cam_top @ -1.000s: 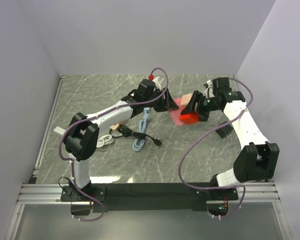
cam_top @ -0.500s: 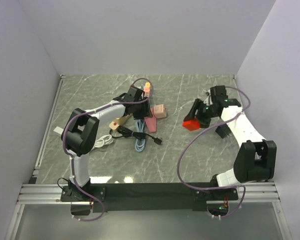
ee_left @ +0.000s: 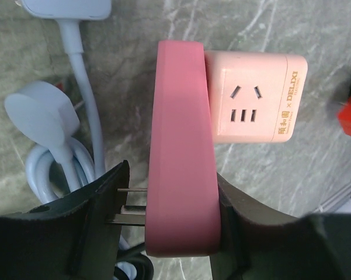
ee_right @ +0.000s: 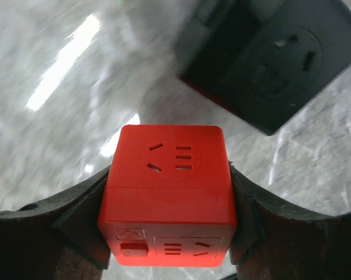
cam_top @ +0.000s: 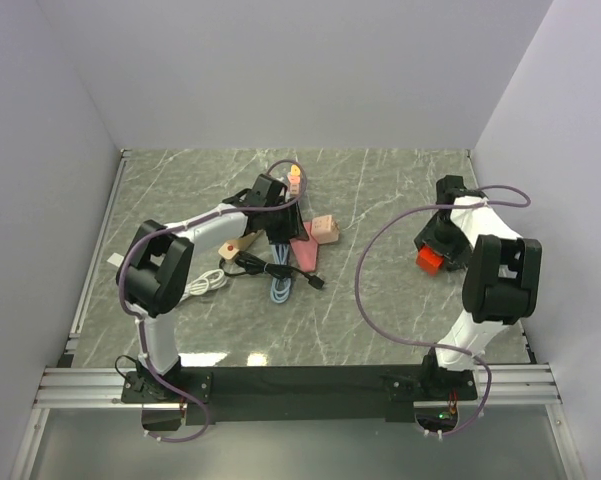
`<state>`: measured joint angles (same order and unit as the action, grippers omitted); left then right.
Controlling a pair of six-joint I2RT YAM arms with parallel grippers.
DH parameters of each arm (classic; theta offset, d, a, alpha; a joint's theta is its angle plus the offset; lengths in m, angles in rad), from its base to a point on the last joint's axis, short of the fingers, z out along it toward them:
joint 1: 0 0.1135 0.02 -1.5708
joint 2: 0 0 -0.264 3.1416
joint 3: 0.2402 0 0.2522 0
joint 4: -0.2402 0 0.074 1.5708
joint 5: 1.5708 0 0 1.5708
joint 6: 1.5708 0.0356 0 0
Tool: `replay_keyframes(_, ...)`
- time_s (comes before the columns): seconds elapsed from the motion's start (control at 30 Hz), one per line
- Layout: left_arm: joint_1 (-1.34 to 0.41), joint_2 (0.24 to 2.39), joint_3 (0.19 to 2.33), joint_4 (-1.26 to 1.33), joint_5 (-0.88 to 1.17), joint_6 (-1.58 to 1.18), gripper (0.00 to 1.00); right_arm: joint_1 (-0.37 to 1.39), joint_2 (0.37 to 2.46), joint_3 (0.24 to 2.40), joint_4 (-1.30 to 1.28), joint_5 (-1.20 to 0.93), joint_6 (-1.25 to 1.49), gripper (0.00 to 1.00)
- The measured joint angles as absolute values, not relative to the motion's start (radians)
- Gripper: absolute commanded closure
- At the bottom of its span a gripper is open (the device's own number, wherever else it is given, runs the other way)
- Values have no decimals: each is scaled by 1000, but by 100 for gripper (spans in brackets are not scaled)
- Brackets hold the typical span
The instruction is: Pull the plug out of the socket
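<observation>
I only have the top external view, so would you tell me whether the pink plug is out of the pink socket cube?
Observer: Yes. In the left wrist view the pink plug sits between the jaws of the left gripper with its metal prongs bare, outside the pink socket cube.
Operator: Thank you. What is the right arm holding?
Observer: The right gripper is shut on a red socket cube, and the slots that show on it are empty.
</observation>
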<state>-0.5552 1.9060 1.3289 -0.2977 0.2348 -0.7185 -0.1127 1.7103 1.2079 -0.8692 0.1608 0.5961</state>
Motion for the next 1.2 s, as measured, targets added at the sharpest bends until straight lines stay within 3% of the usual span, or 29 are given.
replay_keyframes(0.03,-556,1898,1325,-299,241,-718,100,-117,1725,1209,-870,177,611,7)
replay_keyframes(0.33,-560,1830,1279,-295,258,-719,100,-142,1666,1272,-912,271,634,3)
replay_keyframes(0.47,-561,1826,1264,-291,266,-719,99,-117,1506,1231,-841,102,596,3)
replay_keyframes(0.6,-568,1826,1263,-290,282,-719,99,19,1394,1164,-690,-148,589,3)
replay_keyframes(0.77,-583,1822,1263,-289,317,-719,100,165,1483,1150,-535,-353,613,2)
replay_keyframes(1.0,-605,1801,1256,-271,360,-729,99,212,1655,1151,-415,-469,640,2)
replay_keyframes(1.13,-610,1776,1233,-246,379,-750,99,242,1707,1173,-389,-495,658,9)
replay_keyframes(1.2,-611,1770,1230,-244,381,-757,99,265,1730,1178,-363,-515,674,26)
